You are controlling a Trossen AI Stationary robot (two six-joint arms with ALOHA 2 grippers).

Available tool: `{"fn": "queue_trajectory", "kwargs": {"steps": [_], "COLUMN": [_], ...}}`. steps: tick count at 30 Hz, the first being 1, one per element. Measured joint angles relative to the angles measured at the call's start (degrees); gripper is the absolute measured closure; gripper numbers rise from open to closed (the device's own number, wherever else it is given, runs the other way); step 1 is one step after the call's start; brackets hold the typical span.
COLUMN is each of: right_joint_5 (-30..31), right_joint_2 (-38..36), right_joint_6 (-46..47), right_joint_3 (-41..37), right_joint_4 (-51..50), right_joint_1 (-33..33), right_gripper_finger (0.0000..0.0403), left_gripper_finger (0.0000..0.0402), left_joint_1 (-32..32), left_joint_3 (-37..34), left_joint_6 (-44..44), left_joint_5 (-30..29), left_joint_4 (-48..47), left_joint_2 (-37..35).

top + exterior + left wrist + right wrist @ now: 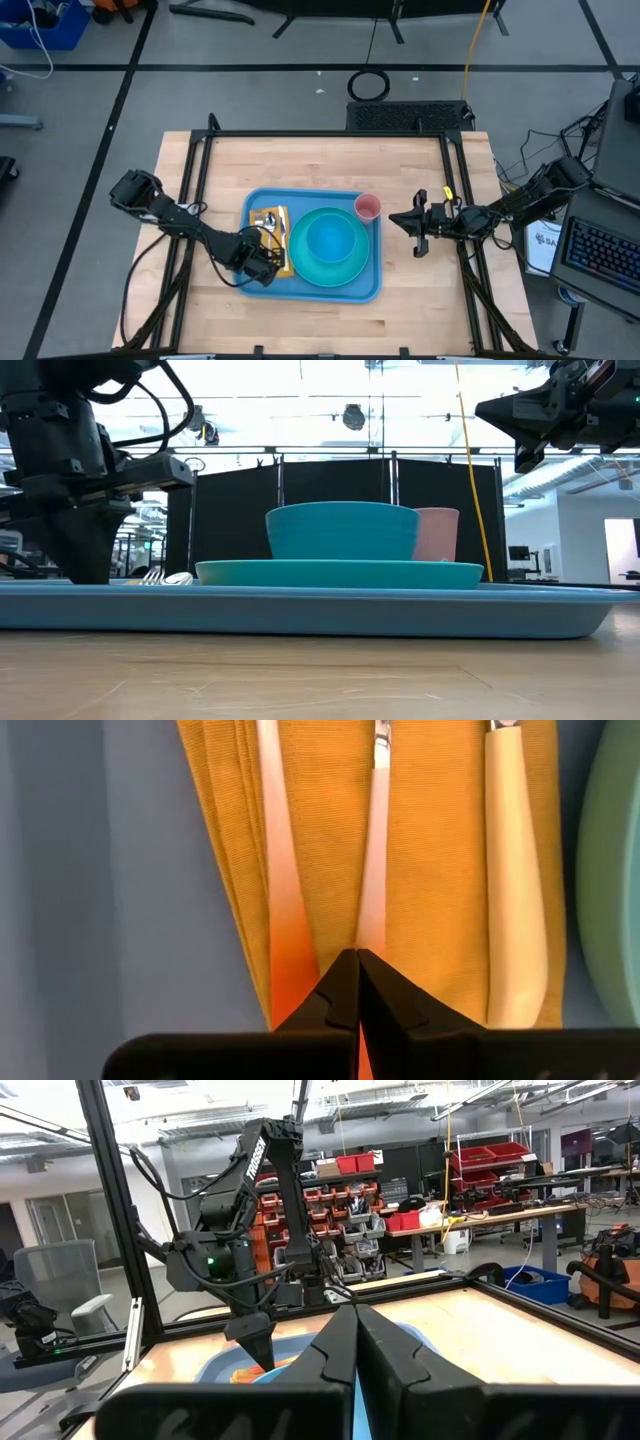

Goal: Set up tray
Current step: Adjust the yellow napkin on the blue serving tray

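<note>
The light-blue tray point(310, 293) lies mid-table. It carries a turquoise plate point(345, 268) with a blue bowl point(328, 238) on it, a pink cup point(367, 207) at the far right corner, and a mustard napkin point(430, 870) on its left part. Three utensils lie side by side on the napkin, two with orange handles and one cream point(515, 890). My left gripper point(357, 952) points down, shut, its tips over the near end of the middle orange handle point(372, 890). My right gripper point(392, 220) hovers shut, right of the tray and above the table. My left gripper comes from above with shut fingers, their tips at the near end of the middle orange handle point(368, 925), along its length. The fingers hide the spot below them, and I cannot tell whether they touch the handle or stand just above it.
A black frame point(330, 133) runs around the wooden table point(330, 165). Bare wood shows on all sides of the tray. Beyond the right edge stands a keyboard point(600, 255).
</note>
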Motion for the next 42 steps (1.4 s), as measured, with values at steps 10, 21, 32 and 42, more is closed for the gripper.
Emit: {"fn": "queue_trajectory", "kwargs": {"steps": [10,21,32,42], "right_joint_5": [0.0,0.0,0.0,0.0], "right_joint_2": [0.0,0.0,0.0,0.0], "right_joint_6": [0.0,0.0,0.0,0.0], "right_joint_3": [0.0,0.0,0.0,0.0], "right_joint_4": [0.0,0.0,0.0,0.0], "right_joint_1": [0.0,0.0,0.0,0.0], "right_gripper_finger": [0.0403,0.0403,0.0403,0.0403], "left_gripper_finger": [0.0401,0.0401,0.0401,0.0401], "left_joint_1": [0.2,0.1,0.1,0.4], "left_joint_3": [0.0,0.0,0.0,0.0], "left_joint_6": [-0.2,0.4,2.0,0.9], "left_joint_5": [2.3,-0.2,-2.7,-0.3], "left_joint_4": [-1.4,0.2,1.7,0.6], "left_joint_2": [0.0,0.0,0.0,0.0]}}
